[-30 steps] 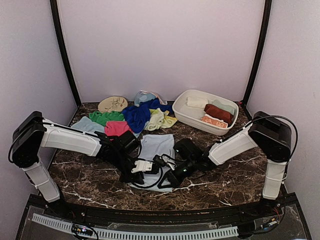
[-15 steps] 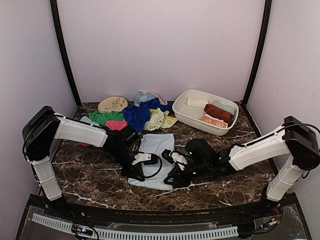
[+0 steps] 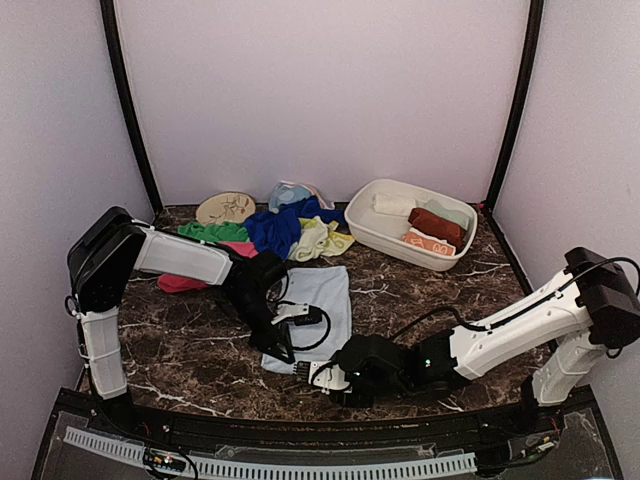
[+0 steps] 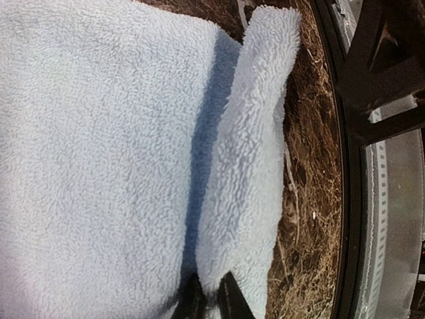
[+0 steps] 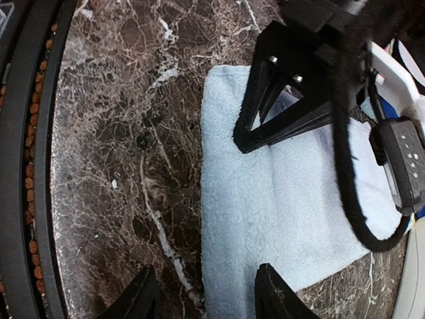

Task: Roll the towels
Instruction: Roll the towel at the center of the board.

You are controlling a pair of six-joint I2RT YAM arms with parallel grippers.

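A pale blue towel (image 3: 322,292) lies flat on the marble, its near edge folded over into a narrow flap (image 4: 251,153). My left gripper (image 3: 280,344) is shut on that flap at its left end; in the left wrist view the gripper (image 4: 211,300) pinches the fold. My right gripper (image 3: 312,371) is open just off the towel's near edge. In the right wrist view it (image 5: 206,296) straddles the border of the towel (image 5: 285,199), one finger over marble, one over cloth, holding nothing. More towels lie heaped at the back: green (image 3: 212,232), royal blue (image 3: 275,228), lime-yellow (image 3: 322,238), pink-red (image 3: 185,283).
A white oval basin (image 3: 388,240) at the back right holds rolled towels, among them white (image 3: 392,203) and rust-brown (image 3: 436,224). A round tan disc (image 3: 225,207) lies at the back left. The table's black front rim (image 5: 36,199) runs close to my right gripper.
My right gripper has let go of the towel, opened, and risen a little. My left gripper stays shut on the fold and has shifted slightly.
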